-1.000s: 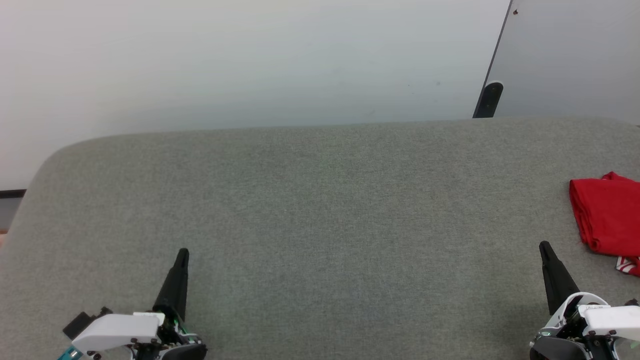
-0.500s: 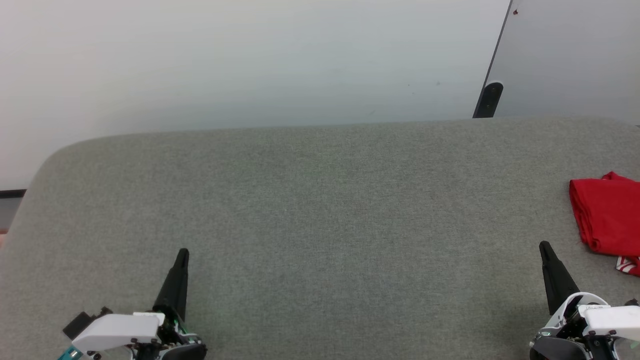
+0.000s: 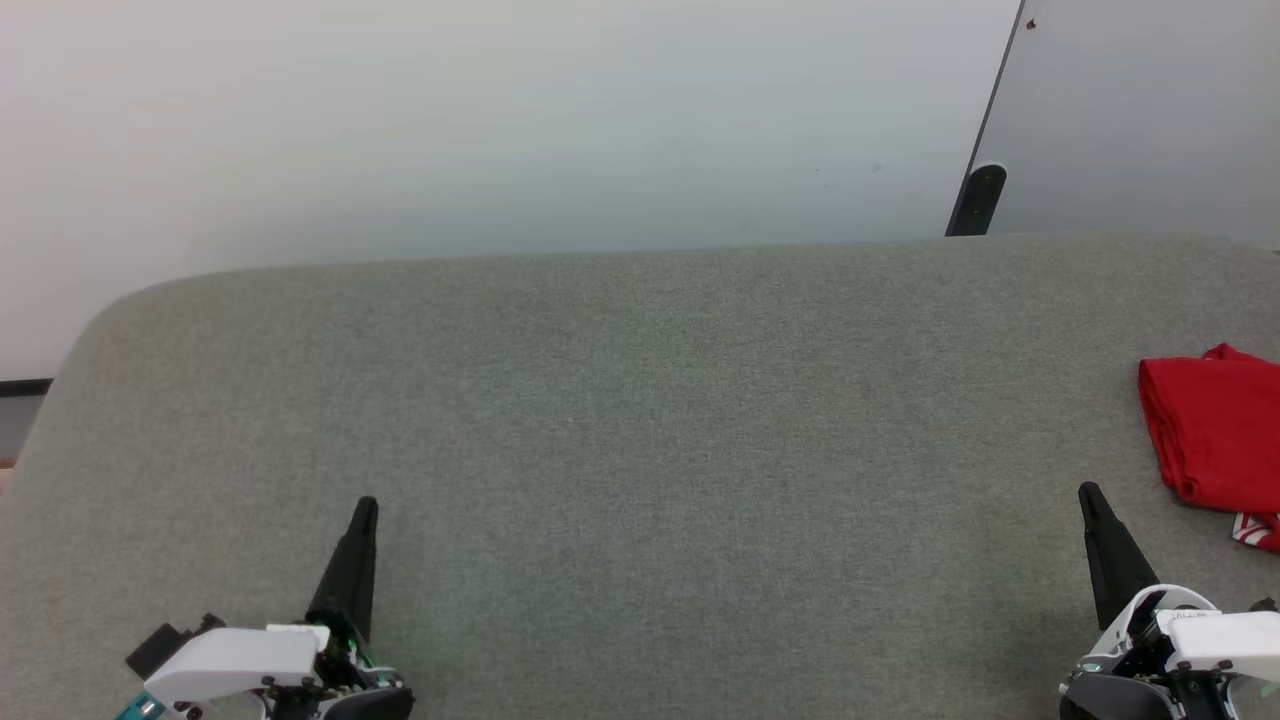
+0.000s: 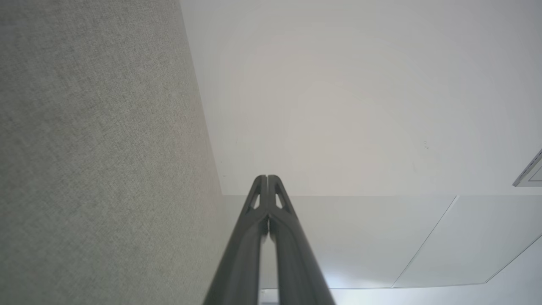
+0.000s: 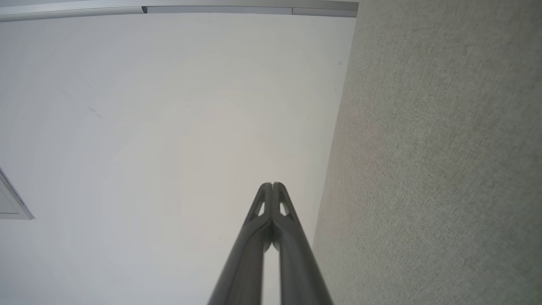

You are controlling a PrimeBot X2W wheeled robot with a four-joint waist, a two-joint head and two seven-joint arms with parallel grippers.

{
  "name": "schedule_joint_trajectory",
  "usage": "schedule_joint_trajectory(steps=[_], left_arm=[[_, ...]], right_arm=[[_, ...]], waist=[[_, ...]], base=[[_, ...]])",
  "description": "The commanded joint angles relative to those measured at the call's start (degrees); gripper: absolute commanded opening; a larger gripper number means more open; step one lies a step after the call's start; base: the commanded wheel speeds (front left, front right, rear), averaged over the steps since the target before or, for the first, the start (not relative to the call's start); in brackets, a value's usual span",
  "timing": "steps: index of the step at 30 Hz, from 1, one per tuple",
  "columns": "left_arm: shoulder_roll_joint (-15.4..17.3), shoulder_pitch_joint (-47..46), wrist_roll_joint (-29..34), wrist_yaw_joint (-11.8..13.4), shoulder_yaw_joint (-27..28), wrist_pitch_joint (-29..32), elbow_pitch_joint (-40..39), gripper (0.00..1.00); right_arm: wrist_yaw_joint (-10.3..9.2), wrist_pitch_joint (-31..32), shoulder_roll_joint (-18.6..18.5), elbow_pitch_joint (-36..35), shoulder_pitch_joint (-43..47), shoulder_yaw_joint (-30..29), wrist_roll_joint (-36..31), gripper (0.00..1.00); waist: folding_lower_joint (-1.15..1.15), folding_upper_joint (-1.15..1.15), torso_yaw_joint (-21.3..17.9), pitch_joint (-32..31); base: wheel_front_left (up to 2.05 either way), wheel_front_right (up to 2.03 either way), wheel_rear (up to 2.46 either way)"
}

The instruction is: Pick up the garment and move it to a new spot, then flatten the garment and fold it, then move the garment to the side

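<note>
Frame edge crops the folded red fabric jersey [image 3: 1215,430], lying beyond and right of my pressed-together right gripper [image 3: 1088,492]; left gripper [image 3: 366,505] likewise.

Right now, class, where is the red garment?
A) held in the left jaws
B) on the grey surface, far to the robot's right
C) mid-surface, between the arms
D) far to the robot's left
B: the garment lies on the grey surface at the head view's right edge, with nothing touching it.
</note>
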Motion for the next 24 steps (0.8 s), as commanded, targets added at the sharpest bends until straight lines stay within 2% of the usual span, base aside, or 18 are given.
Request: schedule_joint_trajectory(steps=[1, 24], left_arm=[[0.03, -0.58, -0.20, -0.33, 0.08, 0.08, 0.05, 0.00], [0.03, -0.58, -0.20, -0.33, 0.09, 0.06, 0.04, 0.00]], right_arm=[[-0.08, 0.10, 0.18, 0.02, -0.22, 0.21, 0.14, 0.00], [-0.08, 0.10, 0.18, 0.02, -0.22, 0.21, 0.14, 0.00]], waist=[[0.00, 0.00, 0.00, 0.00], [0.00, 0.00, 0.00, 0.00]], base=[[0.00, 0.00, 0.00], [0.00, 0.00, 0.00]])
